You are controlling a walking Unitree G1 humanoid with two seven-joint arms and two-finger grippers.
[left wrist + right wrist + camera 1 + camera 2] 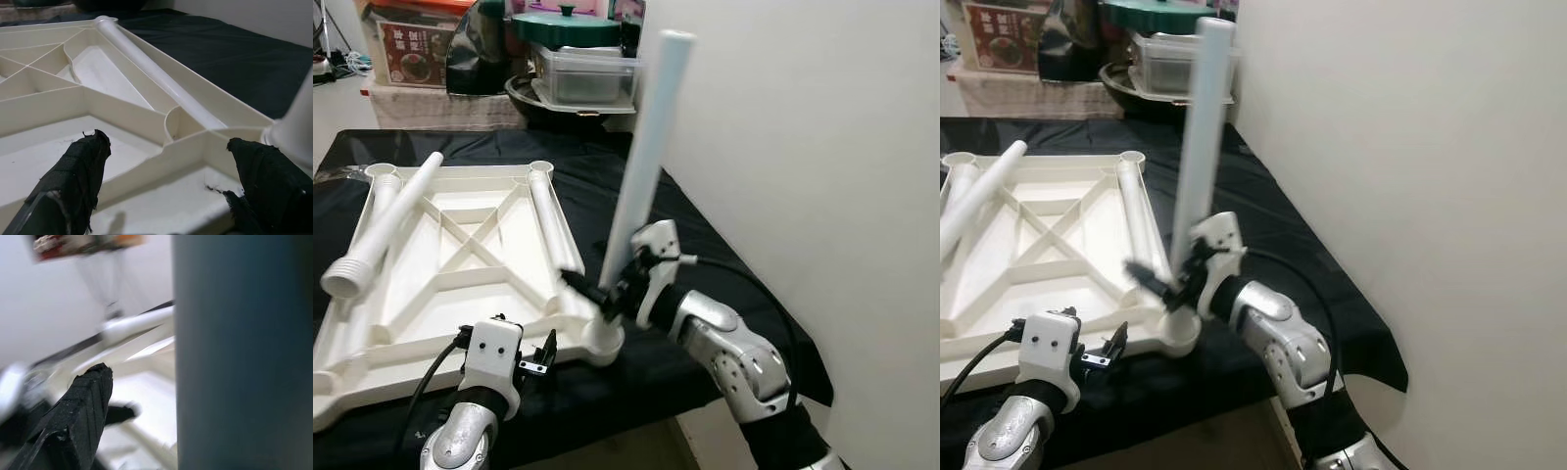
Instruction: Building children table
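Note:
The white children's table top (pixel 440 338) lies upside down on a black cloth. A pale blue-white leg (pixel 646 147) stands upright in the socket (pixel 604 343) at its near right corner. My right gripper (pixel 607 289) is open low around that leg; in the right wrist view one finger (pixel 78 416) stands apart from the leg (pixel 239 352), which hides the other finger. My left gripper (pixel 166 196) is open at the top's front edge, just left of the socket. Three loose legs lie on the top: two (pixel 386 220) at the left, one (pixel 553 220) along the right rim.
A white wall (pixel 803 147) rises close on the right. Behind the table stand a green-lidded pot (pixel 568 27), a clear plastic container (pixel 587 73) and a printed box (pixel 411 44). The black cloth (pixel 705 245) hangs over the front right corner.

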